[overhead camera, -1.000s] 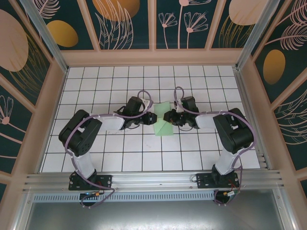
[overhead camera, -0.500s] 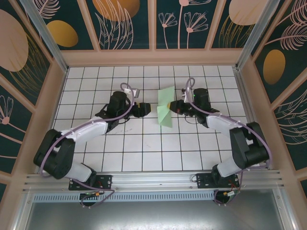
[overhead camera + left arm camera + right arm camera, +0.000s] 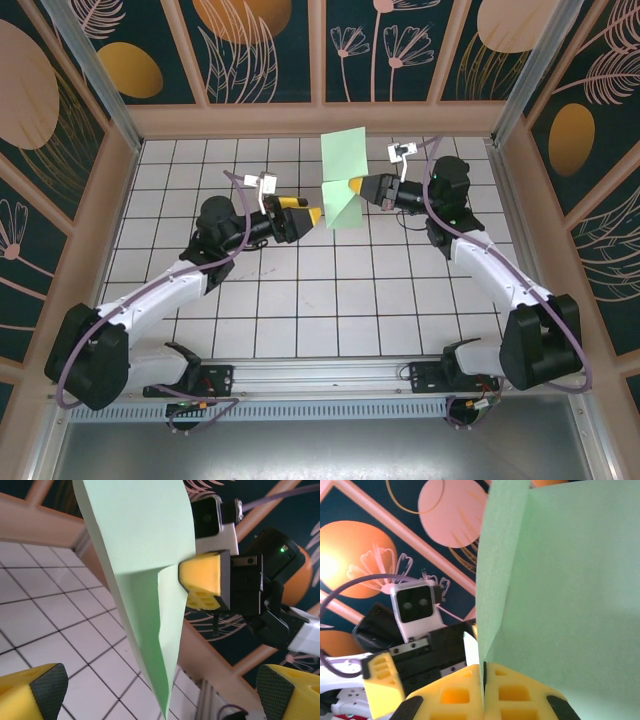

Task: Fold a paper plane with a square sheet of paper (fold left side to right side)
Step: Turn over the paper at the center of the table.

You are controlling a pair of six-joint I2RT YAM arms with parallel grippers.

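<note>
The pale green sheet of paper (image 3: 342, 178) hangs upright in the air above the back of the table, folded and creased, tapering to a point at its lower end. My right gripper (image 3: 357, 188) is shut on its right edge; in the right wrist view the paper (image 3: 560, 580) rises from between the pressed yellow fingers (image 3: 455, 695). My left gripper (image 3: 304, 211) stands open just left of the sheet, not touching it. In the left wrist view the paper (image 3: 145, 580) hangs ahead, between the wide-apart fingertips (image 3: 46, 690), and the right gripper's yellow fingers (image 3: 202, 580) pinch it.
The white tiled table (image 3: 300, 300) lies below both raised arms. A wooden rim (image 3: 320, 120) and dark patterned wall panels close it in at the back and sides. An aluminium rail (image 3: 320, 375) runs along the near edge.
Both arms rose from the table's middle toward the back. The left gripper opened and drew back left. The right gripper lifted the paper off the table.
</note>
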